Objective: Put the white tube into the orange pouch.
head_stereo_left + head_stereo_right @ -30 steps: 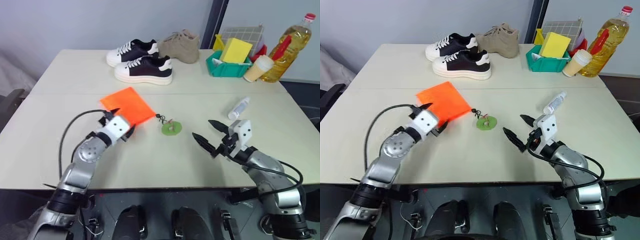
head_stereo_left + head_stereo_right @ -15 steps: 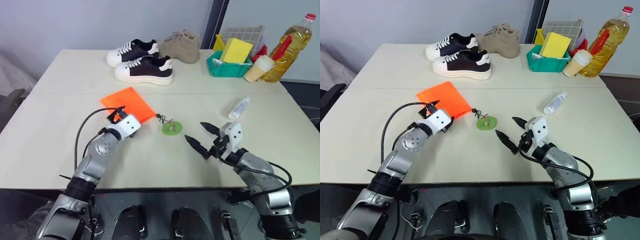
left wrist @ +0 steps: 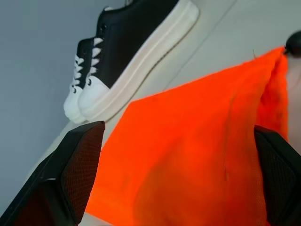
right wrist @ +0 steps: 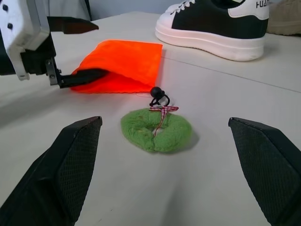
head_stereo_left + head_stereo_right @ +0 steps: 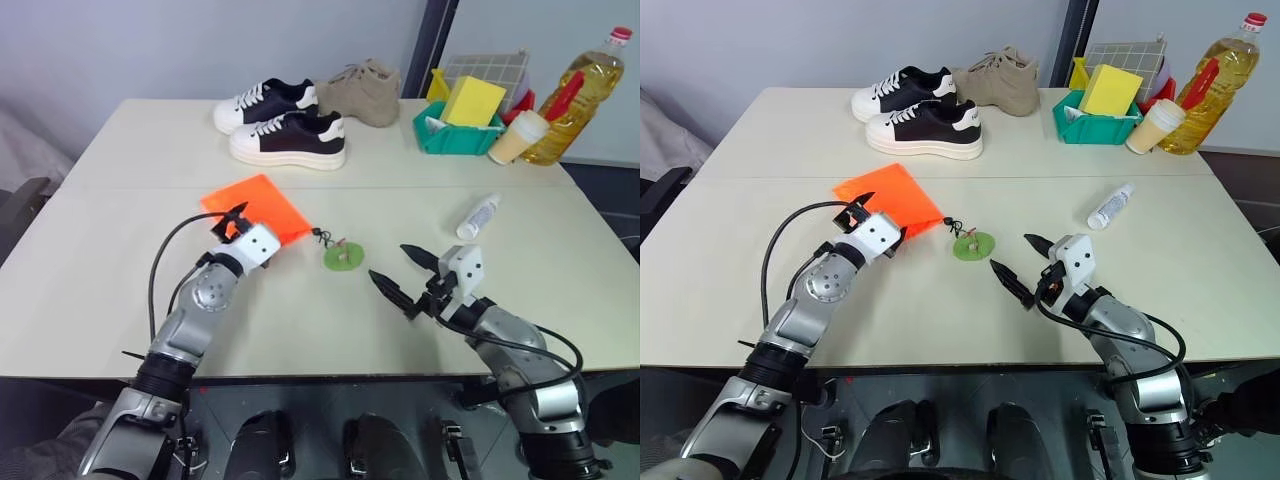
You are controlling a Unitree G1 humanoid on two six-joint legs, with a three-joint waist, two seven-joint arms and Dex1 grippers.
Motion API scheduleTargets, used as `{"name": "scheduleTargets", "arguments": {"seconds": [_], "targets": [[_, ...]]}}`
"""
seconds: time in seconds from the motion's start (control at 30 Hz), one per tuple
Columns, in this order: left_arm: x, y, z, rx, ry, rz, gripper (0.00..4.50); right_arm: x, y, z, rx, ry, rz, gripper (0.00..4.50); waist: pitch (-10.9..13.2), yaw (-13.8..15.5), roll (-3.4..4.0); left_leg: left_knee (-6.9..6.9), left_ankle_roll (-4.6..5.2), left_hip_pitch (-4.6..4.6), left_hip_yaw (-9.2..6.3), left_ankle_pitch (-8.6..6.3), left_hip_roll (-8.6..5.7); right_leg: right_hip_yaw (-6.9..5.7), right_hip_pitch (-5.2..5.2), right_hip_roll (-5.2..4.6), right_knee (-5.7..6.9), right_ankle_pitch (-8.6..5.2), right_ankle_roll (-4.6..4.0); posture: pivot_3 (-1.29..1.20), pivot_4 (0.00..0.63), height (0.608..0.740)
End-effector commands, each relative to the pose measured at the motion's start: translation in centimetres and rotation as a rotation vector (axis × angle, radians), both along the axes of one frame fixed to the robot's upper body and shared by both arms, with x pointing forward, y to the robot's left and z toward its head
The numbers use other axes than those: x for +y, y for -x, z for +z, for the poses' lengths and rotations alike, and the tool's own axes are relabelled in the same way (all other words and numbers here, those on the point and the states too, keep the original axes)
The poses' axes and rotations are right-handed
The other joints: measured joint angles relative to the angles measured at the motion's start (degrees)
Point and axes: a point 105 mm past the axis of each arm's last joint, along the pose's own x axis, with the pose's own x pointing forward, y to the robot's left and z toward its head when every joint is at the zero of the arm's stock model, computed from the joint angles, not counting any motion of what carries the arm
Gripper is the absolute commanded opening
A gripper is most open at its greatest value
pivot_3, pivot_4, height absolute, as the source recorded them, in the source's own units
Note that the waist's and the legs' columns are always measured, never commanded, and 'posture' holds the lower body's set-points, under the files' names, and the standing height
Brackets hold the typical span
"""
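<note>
Left claw wide open, pointing level at the near edge of the orange pouch; one finger lies at the pouch's open edge, the other above it. Pouch flat on the counter, left of centre. Just right of it: black cord with a green round tag. Right claw wide open, empty, hovering over the counter near the tag, fingers aimed toward it. White tube lies on the counter further right, well apart from both claws and the pouch. Back edge: black-and-white sneakers, tan shoe, green bin, cream cup, oil bottle.
</note>
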Motion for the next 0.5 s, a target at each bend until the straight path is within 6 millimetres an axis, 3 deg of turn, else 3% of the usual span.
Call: {"name": "scheduleTargets", "arguments": {"seconds": [0.03, 0.33, 0.5], "targets": [[0.3, 0.1, 2.1, -0.08, 0.037, 0.011, 4.5, 0.5, 0.3, 1.4, -0.058, -0.002, 0.02, 4.46, 0.0, 0.01, 0.0, 0.0, 0.0, 0.0, 0.0, 0.0, 0.0, 0.0, 0.0, 0.0, 0.0, 0.0, 0.0, 0.0, 0.15, 0.74], [1.8, -0.1, 1.8, -0.054, 0.107, 0.081, 4.5, 0.5, 0.2, 1.5, -0.062, -0.001, 0.024, 4.46, 0.0, 0.03, 0.0, 0.02, 0.0, 0.0, 0.0, 0.01, 0.0, -0.01, 0.01, 0.02, 0.02, 0.0, 0.01, 0.0, 0.15, 0.74], [2.0, -0.3, 0.7, -0.002, 0.089, 0.096, 4.5, 0.5, 0.1, 1.6, -0.065, -0.003, 0.021, 4.46, 0.0, 0.01, 0.0, 0.02, -0.01, 0.02, 0.0, 0.01, 0.0, -0.05, 0.02, 0.04, 0.03, 0.0, 0.02, 0.0, 0.15, 0.74]]}}
